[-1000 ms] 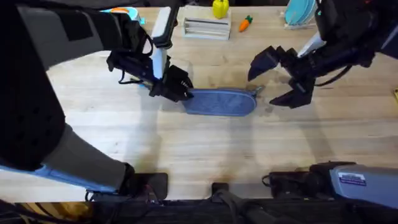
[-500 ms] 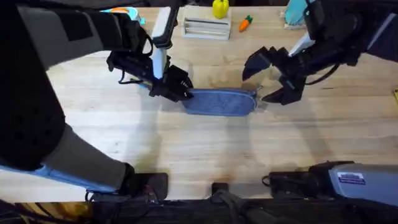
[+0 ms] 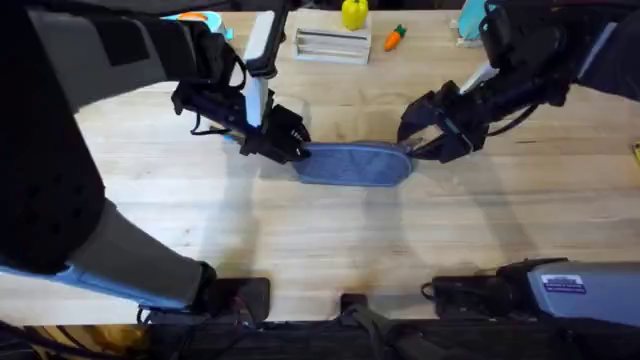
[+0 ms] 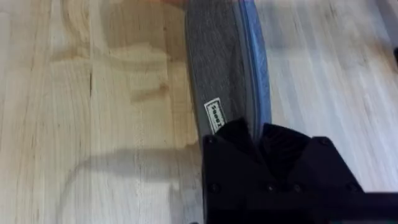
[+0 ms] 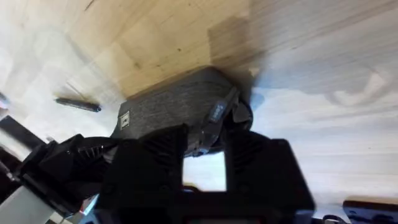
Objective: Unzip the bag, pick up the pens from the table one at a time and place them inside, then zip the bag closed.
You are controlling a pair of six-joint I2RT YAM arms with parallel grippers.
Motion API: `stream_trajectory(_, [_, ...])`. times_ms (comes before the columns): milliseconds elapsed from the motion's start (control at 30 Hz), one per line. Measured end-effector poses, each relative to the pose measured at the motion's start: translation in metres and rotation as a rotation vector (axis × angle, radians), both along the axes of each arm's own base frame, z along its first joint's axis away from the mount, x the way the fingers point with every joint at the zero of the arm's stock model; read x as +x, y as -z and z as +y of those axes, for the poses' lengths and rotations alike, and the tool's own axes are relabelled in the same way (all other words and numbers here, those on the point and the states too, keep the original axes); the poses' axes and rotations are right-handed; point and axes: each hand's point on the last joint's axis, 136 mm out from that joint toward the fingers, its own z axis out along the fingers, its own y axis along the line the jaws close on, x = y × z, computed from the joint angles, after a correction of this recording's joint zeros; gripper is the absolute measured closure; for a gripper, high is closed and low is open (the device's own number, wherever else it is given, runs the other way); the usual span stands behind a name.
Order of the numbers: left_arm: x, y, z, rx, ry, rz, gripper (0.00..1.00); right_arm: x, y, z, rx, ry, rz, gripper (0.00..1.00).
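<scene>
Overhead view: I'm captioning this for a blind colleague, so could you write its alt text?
A blue-grey denim-like fabric pencil pouch lies on the light wooden plank tabletop, the left pincer shut on one end while the right pincer is closing on the other. A small orange toy carrot sits at the far edge.

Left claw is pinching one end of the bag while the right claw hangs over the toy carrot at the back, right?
Not quite. The left claw does pinch one end of the bag, but the overhead view shows the right claw at the bag's other end, not over the carrot.
</scene>
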Motion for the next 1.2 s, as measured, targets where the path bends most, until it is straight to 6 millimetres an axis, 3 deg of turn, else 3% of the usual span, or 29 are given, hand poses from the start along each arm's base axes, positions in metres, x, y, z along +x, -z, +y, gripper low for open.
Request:
stream_trajectory(267, [0.000,0.000,0.000,0.000,0.000,0.000,0.959,-0.001,0.001,-0.001,-0.008,0.002,0.007,0.956])
stream_trajectory(667, [0.000,0.000,0.000,0.000,0.000,0.000,0.959,-0.003,-0.002,-0.002,-0.012,-0.002,-0.002,0.963])
stream_trajectory(933, [0.000,0.000,0.000,0.000,-0.001,0.000,0.959,0.000,-0.036,-0.002,-0.014,-0.036,-0.101,0.968])
stream_trajectory(1200, [0.000,0.000,0.000,0.000,-0.001,0.001,0.959,0.002,-0.039,-0.002,-0.022,-0.056,-0.123,0.967])
